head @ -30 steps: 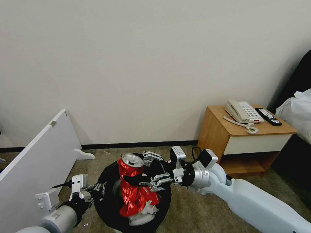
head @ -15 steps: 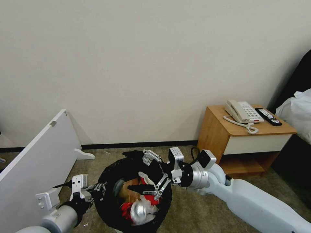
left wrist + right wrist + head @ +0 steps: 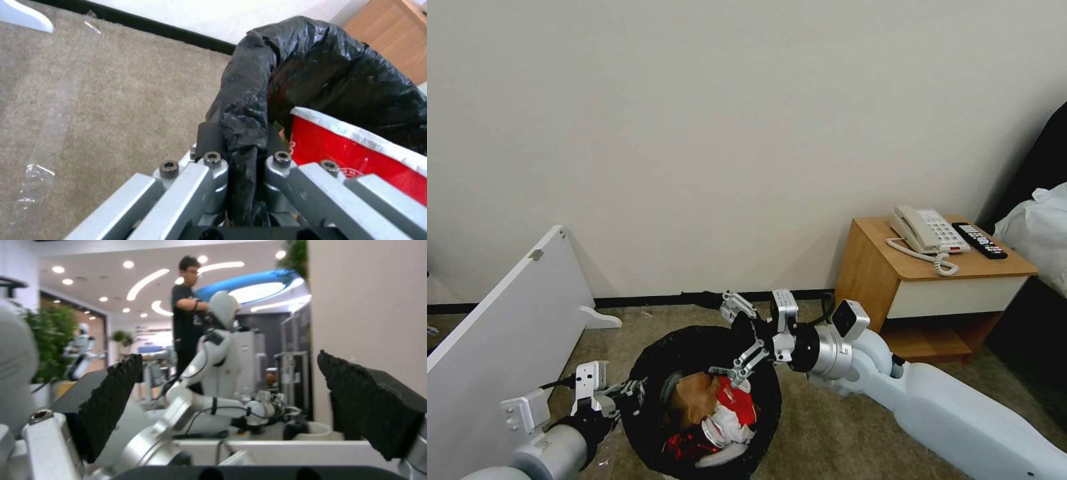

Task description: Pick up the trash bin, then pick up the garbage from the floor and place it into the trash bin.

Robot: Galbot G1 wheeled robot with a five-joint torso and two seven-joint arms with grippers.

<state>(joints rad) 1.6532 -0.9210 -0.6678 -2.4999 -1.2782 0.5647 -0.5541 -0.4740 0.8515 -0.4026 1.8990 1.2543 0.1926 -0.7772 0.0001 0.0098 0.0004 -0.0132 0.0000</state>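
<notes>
Right gripper [image 3: 728, 340]: you have it hanging just above the far rim of the trash bin [image 3: 647, 363], jaws spread wide, nothing between them. The right wrist view confirms it: both black ridged pads [image 3: 113, 396] stand well apart with open air in the gap.

Left gripper [image 3: 242, 146]: you have it pinched on the bin's near-left rim. The left wrist view shows the two fingers pressed onto a fold of the crinkly black liner [image 3: 329, 66], one finger outside the bin wall, one inside. In the head view the left gripper [image 3: 627, 390] sits against the bin's left side.

Bin contents, as you see them from the head view:
- crushed red can [image 3: 700, 437], lying low inside the bin, silver end up
- red tub with a white rim, just beside the can, toward the bin's right wall
- brown paper bag [image 3: 690, 393], toward the bin's left wall
- white crumpled material between tub and can; you cannot tell what it is

Whether the bin stands on the floor [image 3: 827, 427] or hangs clear of it cannot be told. Left of the bin, a white panel [image 3: 500, 327] leans. Right of the bin stands a wooden nightstand [image 3: 907, 287].
</notes>
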